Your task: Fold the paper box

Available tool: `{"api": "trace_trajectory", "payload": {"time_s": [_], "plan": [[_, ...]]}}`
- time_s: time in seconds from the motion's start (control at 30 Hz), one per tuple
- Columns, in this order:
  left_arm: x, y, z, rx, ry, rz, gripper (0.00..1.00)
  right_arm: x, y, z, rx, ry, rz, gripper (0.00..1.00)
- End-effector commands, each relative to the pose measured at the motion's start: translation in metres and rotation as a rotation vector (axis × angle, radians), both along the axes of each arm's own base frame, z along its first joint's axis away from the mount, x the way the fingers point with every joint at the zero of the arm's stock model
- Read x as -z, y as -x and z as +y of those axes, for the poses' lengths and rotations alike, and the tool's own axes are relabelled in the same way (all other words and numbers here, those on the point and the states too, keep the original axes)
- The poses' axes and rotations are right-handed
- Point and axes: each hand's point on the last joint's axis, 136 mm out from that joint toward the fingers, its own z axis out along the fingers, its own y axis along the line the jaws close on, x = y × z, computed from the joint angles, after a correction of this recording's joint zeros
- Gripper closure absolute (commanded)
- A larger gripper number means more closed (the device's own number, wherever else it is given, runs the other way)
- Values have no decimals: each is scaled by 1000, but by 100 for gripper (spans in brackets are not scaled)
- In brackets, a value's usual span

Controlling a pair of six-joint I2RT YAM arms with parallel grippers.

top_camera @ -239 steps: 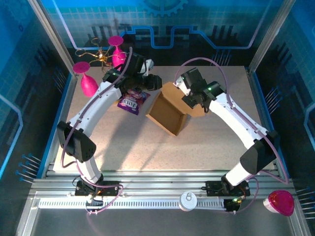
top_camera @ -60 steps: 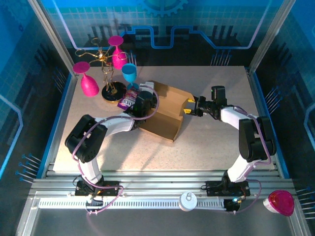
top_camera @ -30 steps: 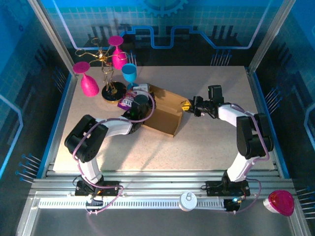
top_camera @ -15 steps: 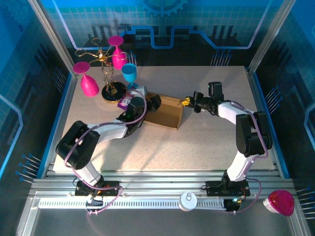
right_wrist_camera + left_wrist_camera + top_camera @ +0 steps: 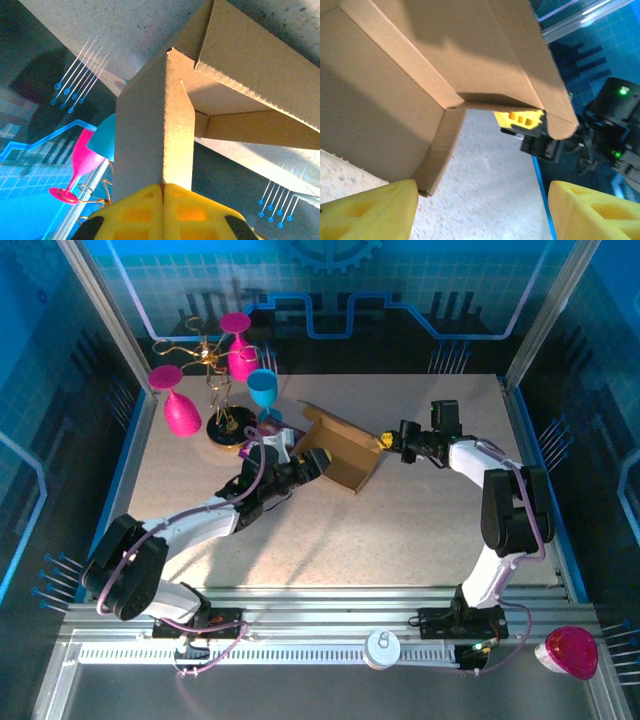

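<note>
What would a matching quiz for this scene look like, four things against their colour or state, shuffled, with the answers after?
Things:
1. left gripper
2. right gripper
3. paper box
4. glass rack

Descriptions:
A. shut on a cardboard flap
B. gold wire, at the far left
C. open, fingers wide apart
D. brown, lying between the two grippers

Pairs: 1-C, 2-A, 3-D, 4-B

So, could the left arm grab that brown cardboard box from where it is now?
Probably yes. The left end effector sits open right beside the paper box, with nothing between them. The right end effector pinches the box's opposite side, out of the way.
</note>
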Motion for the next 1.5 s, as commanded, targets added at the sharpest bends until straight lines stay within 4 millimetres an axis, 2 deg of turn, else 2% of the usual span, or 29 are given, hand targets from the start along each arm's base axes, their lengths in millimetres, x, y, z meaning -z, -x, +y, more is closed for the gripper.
{"api": "trace_trajectory", "payload": {"time_s": [0.0,0.13,0.23,0.3,0.37,0.4,0.6,0.73,0.83,0.87,1.03,1.27,1.47], "plan": [[-13,11,14,-26,85,120,34,11,-1,-8,-35,44,17,100],[-38,-4,62,-175,96,217,42,12,4,-23,-103,124,1,100],[-57,-19,97,-267,97,262,45,16,6,-32,-125,134,-6,100],[-63,-29,115,-302,46,289,44,17,5,-35,-141,123,-17,100],[-60,-46,125,-307,2,330,45,16,6,-38,-162,123,-24,100],[-57,-56,127,-303,8,357,45,15,6,-38,-171,122,-27,100],[-38,-120,104,-247,39,441,46,3,6,-43,-183,75,-52,100],[-36,-149,73,-174,68,475,47,-19,6,-45,-193,48,-91,100],[-44,-149,52,-126,25,473,46,-33,6,-50,-193,61,-112,100],[-44,-147,50,-129,22,484,46,-35,7,-51,-195,66,-115,100],[-43,-128,65,-214,40,491,47,-30,6,-52,-198,72,-102,100],[-72,-104,64,-230,32,438,47,-29,2,-55,-198,86,-108,100],[-64,-85,69,-258,29,491,45,-32,7,-58,-243,107,-118,100]]}}
